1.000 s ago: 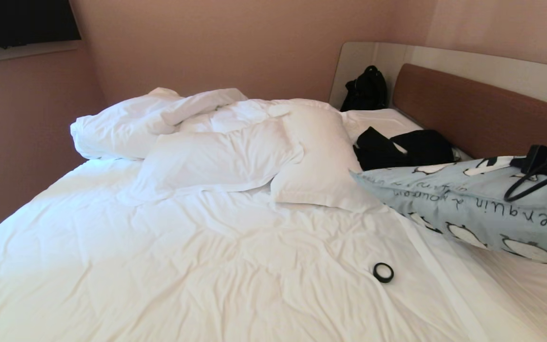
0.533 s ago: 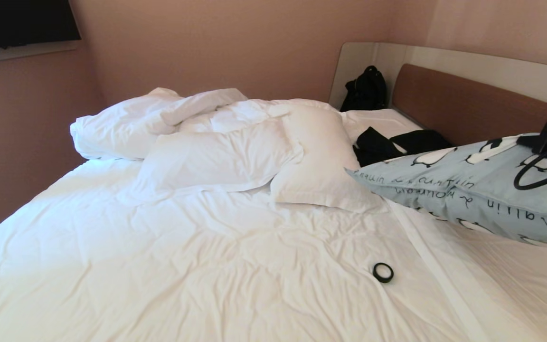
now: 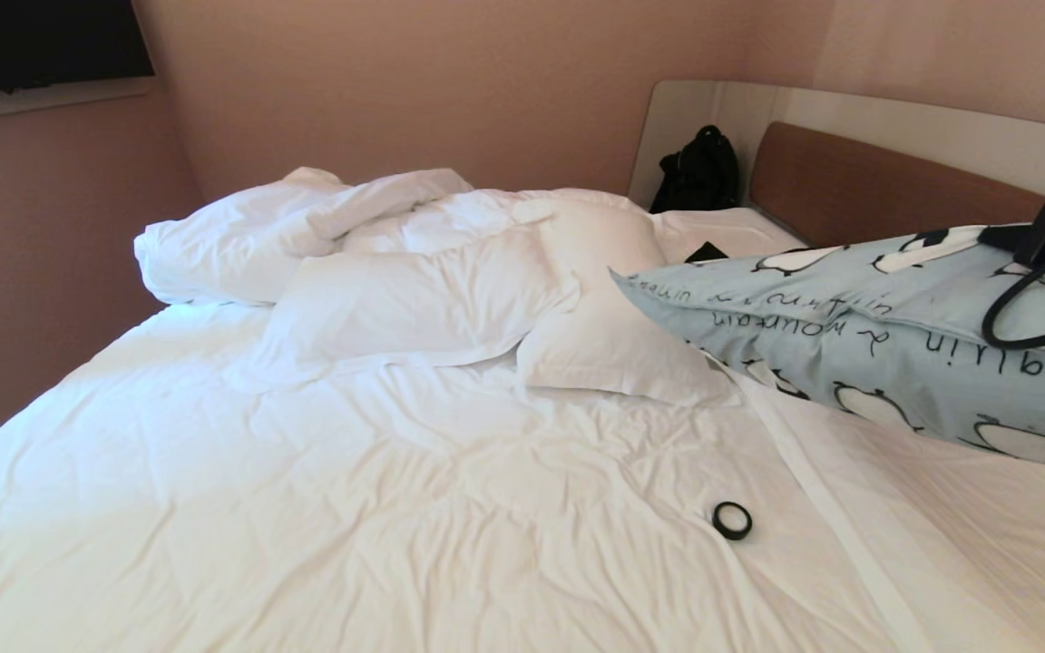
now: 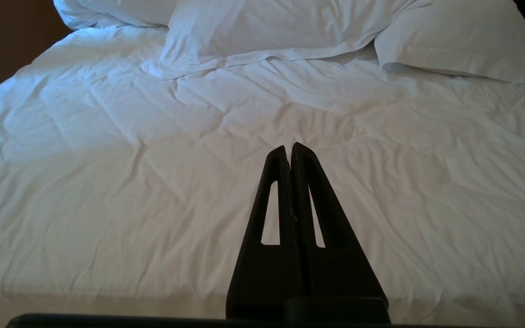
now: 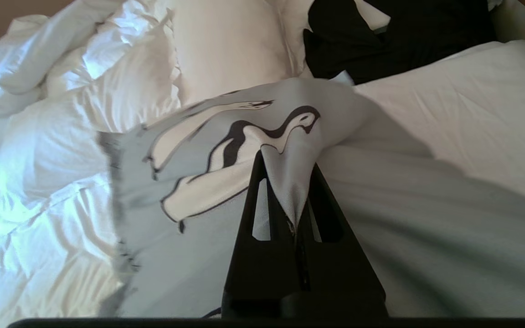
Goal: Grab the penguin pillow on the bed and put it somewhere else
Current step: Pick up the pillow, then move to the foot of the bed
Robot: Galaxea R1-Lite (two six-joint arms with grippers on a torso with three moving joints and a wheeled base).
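Right pincer (image 5: pixel 290 191) clamped on a fold of the penguin pillow (image 3: pixel 858 345), which hangs from it above the bed (image 3: pixel 395 508): pickup done, setting down elsewhere remains. Left pincer (image 4: pixel 290 152) parked, its fingers together.

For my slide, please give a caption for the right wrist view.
Right gripper pinches the penguin pillow above the bed.

The penguin pillow (image 3: pixel 858 349) is coloured pale blue with black-and-white penguins. The bed (image 3: pixel 350 508) is covered in white. A black ring (image 3: pixel 732 520) is seen.
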